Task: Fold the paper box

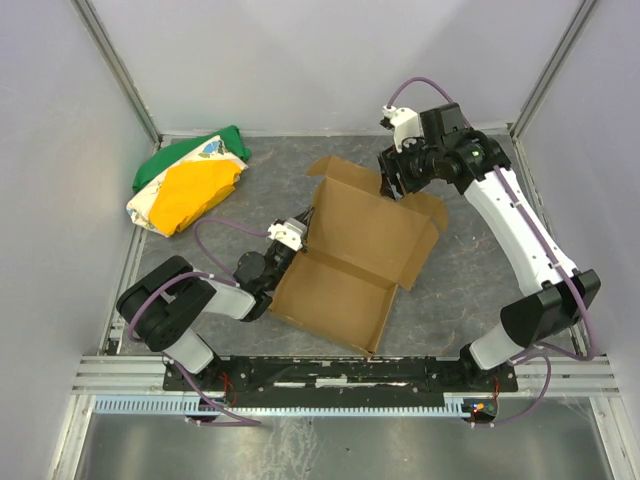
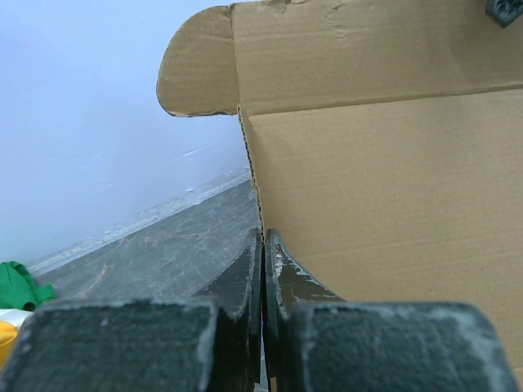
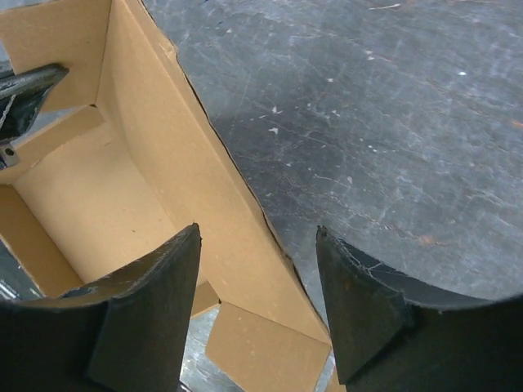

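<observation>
Two claws meet the paper box (image 1: 345, 255) at the centre of the table (image 1: 470, 270): the left gripper (image 2: 263, 238), pinched shut, at its left wall; the right gripper (image 3: 257, 232), spread wide, straddling its far wall.

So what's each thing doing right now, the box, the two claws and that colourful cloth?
paper box: half folded, side walls up, lid open and flaps sticking out.
left gripper: shut, seems to pinch the box's side edge.
right gripper: open, holding nothing, above the box's far wall.
cloth bundle: crumpled in a heap in the far left corner, apart from the box.
</observation>
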